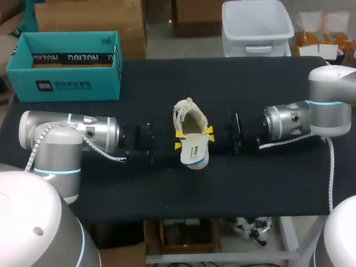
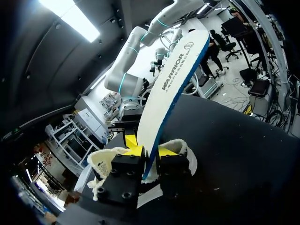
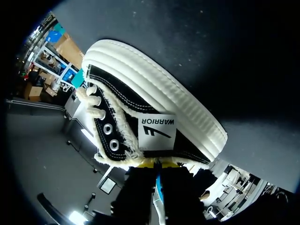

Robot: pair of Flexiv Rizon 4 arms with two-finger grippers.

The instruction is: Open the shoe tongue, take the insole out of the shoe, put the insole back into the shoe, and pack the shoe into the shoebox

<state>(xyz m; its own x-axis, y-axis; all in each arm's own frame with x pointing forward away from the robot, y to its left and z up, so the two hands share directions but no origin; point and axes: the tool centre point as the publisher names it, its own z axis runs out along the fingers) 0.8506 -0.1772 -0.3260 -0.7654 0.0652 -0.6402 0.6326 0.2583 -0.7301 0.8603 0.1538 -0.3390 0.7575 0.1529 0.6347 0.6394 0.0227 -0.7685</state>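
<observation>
Closing my left gripper [image 2: 148,147] on the insole, I see it rising lengthwise from the shoe [image 1: 191,118]; right gripper [image 1: 209,135] holds the shoe.

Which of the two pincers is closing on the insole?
The left pincer: the insole stands between its closing fingers, while the right pincer is against the shoe.

One black-and-white canvas shoe with cream laces [image 1: 188,111] and one white blue-edged insole [image 1: 194,152] are mid-worktop. One teal cardboard shoebox [image 1: 67,69] sits at the black worktop's [image 1: 267,183] far left corner. Two silver robot arms: left arm [image 1: 72,133], right arm [image 1: 289,119].
</observation>
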